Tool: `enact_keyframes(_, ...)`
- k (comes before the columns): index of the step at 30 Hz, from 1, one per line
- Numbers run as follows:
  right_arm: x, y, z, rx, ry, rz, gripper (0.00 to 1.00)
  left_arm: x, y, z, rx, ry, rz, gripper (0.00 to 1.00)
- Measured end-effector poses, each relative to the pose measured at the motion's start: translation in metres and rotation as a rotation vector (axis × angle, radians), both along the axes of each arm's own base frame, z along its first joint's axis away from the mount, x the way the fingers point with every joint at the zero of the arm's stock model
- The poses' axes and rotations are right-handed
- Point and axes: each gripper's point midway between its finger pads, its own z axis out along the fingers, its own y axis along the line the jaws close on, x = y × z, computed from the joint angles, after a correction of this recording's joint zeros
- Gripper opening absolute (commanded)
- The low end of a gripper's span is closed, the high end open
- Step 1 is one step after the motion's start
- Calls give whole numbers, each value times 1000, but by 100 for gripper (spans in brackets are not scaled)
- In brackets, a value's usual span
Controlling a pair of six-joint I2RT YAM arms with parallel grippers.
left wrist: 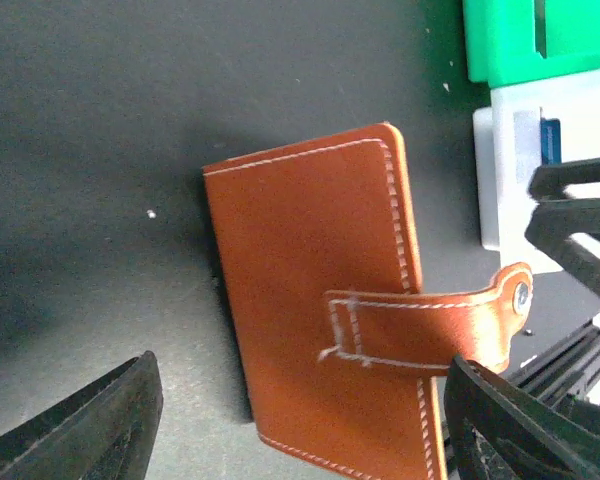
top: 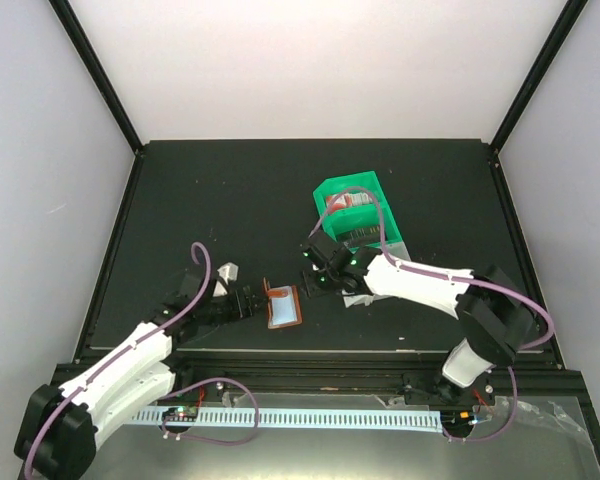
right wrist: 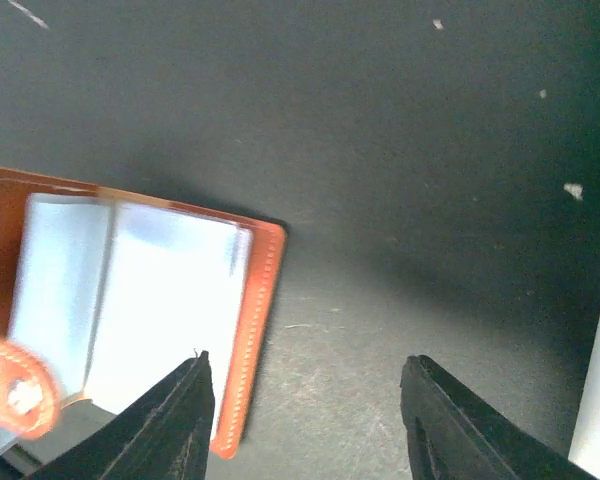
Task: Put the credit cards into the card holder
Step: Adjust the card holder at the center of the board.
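The brown leather card holder [top: 283, 307] lies open near the table's front edge, clear sleeves up [right wrist: 130, 290]. The left wrist view shows its leather cover [left wrist: 310, 270] and its snap tab [left wrist: 430, 325]. My left gripper [top: 252, 300] is open, its jaws either side of the holder [left wrist: 300, 365] without closing on it. My right gripper [top: 315, 275] is open and empty, over bare table just right of the holder's edge [right wrist: 308, 358]. Credit cards, red-and-white [top: 352, 203], stand in the green tray [top: 330, 190]. A blue card edge [left wrist: 550, 140] shows in the left wrist view.
The green-and-white divided tray [left wrist: 520, 40] stands behind the right gripper, right of centre. A small pale piece is part of the left arm's wrist. A small grey scrap [top: 358, 300] lies under the right arm. Black frame posts edge the table.
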Motion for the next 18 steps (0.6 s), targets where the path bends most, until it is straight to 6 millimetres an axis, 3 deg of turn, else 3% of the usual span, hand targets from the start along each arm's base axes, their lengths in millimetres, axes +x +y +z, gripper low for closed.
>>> enact_keyframes(6, -11, 23, 35, 27, -77, 46, 50, 1, -17, -4, -29, 26, -32, 47)
enact_keyframes(12, -32, 48, 50, 73, -90, 123, 33, -2, -27, -14, -27, 59, -55, 34)
enact_keyframes(18, -38, 54, 41, 74, -56, 150, 25, -1, -31, -22, -25, 67, -61, 33)
